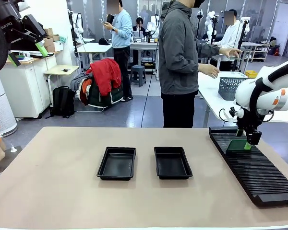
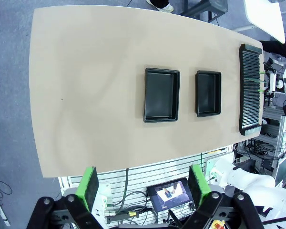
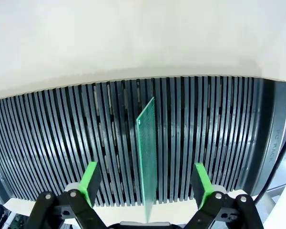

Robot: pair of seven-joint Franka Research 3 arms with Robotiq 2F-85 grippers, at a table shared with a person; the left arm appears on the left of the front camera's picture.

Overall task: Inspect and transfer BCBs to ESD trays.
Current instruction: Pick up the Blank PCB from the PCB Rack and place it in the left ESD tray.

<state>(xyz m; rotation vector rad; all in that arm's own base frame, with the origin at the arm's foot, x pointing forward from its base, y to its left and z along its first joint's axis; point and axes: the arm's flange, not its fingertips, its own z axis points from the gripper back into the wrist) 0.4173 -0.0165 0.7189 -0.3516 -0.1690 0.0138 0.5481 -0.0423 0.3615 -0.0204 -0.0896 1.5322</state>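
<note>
Firstly, front view, right end effector [image 1: 247,138]: held low over the black slotted rack [image 1: 259,172] at the right end of the counter [image 1: 53,182].
Front view, BCB [image 1: 238,145]: stood on edge in the rack, directly under that end effector.
Front view, ESD trays [image 1: 116,163]: two, laid side by side mid-counter, the second [image 1: 172,163] nearer the rack, both well apart from it.
Front view, left end effector [image 1: 25,51]: held high at the upper left, far above the counter; its opening cannot be judged from this side.
Front view, person [image 1: 180,57]: stood beyond the far edge, turned sideways.
Left wrist view, left end effector [image 2: 144,185]: green pads [image 2: 89,185] are spread wide and nothing is gripped; both trays [image 2: 162,94] and the rack [image 2: 250,90] are seen far below.
Right wrist view, right end effector [image 3: 146,183]: pads [image 3: 90,180] are spread, nothing is pinched.
Right wrist view, BCB [image 3: 147,143]: upright in a rack slot, midway between the two pads, touched by neither.
</note>
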